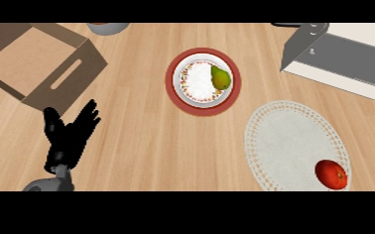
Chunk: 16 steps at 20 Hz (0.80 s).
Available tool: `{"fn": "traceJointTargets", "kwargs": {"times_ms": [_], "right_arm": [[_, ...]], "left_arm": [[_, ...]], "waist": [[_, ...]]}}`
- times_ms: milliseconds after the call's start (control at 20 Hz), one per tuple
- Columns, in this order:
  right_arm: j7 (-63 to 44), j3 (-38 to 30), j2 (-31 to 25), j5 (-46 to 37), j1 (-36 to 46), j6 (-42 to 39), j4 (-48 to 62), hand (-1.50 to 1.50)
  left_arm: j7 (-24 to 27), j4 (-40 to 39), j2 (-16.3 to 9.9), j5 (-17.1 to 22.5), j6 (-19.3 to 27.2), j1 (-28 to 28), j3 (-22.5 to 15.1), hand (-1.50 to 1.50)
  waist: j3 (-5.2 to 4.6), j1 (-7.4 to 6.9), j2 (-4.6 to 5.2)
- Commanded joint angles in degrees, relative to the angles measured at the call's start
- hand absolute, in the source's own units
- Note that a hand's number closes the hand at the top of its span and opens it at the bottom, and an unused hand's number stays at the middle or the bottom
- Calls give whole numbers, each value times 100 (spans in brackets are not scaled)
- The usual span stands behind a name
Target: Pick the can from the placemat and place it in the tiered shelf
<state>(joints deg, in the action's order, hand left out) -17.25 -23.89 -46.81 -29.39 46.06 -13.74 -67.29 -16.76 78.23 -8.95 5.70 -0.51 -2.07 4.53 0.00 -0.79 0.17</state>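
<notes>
Head view shows my left hand [70,131] resting low at the left, fingers straight and spread, holding nothing; my right hand is out of sight. I judge the risk is a topple: a reach arriving from beyond the frame could clip the can [332,174] and roll it off the placemat [289,134]. It sits near the mat's lower right edge, red and rounded, well apart from the grey tiered shelf [333,54].

No readable text, label, brand, number or sign anywhere on the counter or on anything standing on it.
</notes>
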Motion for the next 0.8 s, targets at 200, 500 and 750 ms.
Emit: {"fn": "traceJointTargets", "kwargs": {"times_ms": [200,500,750], "right_arm": [[972,350,-41,-548,833,865,1913,150],[1681,281,-72,-590,1111,1248,2818,150],[2108,220,-454,-589,1599,1047,3546,150]], "left_arm": [[126,-275,-110,89,-261,-90,123,0],[-260,129,77,-62,32,-185,-47,0],[50,-54,-37,-27,-223,-45,17,0]], "waist": [[-1,-62,28],[3,-51,20],[3,-85,30]]}}
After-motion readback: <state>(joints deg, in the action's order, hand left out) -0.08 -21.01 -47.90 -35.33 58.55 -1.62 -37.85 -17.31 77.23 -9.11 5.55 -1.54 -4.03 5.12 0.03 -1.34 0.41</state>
